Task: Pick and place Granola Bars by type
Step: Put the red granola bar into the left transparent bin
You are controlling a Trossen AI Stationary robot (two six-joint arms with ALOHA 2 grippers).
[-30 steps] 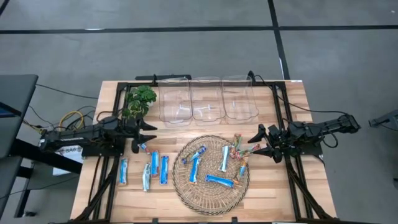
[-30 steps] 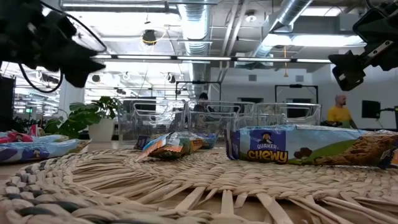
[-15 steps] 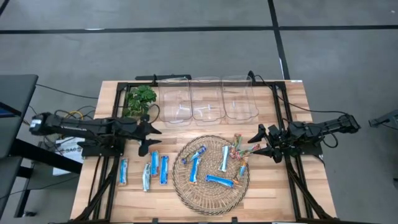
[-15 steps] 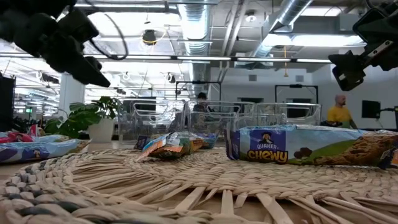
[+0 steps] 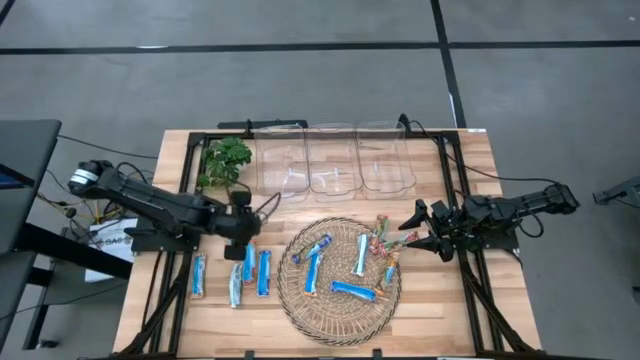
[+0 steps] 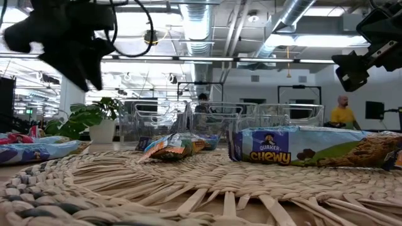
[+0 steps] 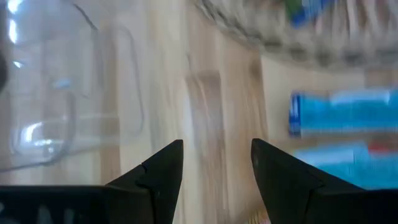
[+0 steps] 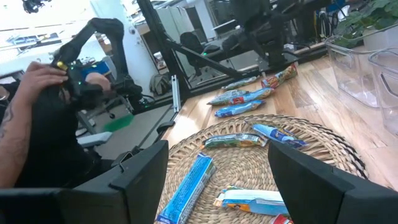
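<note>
Several blue granola bars (image 5: 248,262) lie flat on the wood left of a round woven basket (image 5: 300,300). More blue bars (image 5: 355,291) and some multicoloured ones (image 5: 385,232) lie in the basket or over its far right rim. My left gripper (image 5: 243,238) hangs open, tipped downward, just beyond the far ends of the bars on the table. In its wrist view the gripper (image 7: 214,155) is over bare wood, with blue bars (image 7: 342,115) to one side. My right gripper (image 5: 420,228) waits open at the basket's right edge, also (image 8: 217,149).
Three clear bins (image 5: 333,165) stand in a row beyond the basket, and a potted plant (image 5: 225,160) stands to their left. Black rails (image 5: 460,190) run along the table's sides. A person's arm (image 8: 37,81) shows beyond the table; another person (image 6: 342,113) stands far off.
My left gripper has moved toward the table's right and a little toward its near edge, away from the plant. It has tipped from level to pointing down above the blue bars. Its fingers have stayed open. The bars have not moved.
</note>
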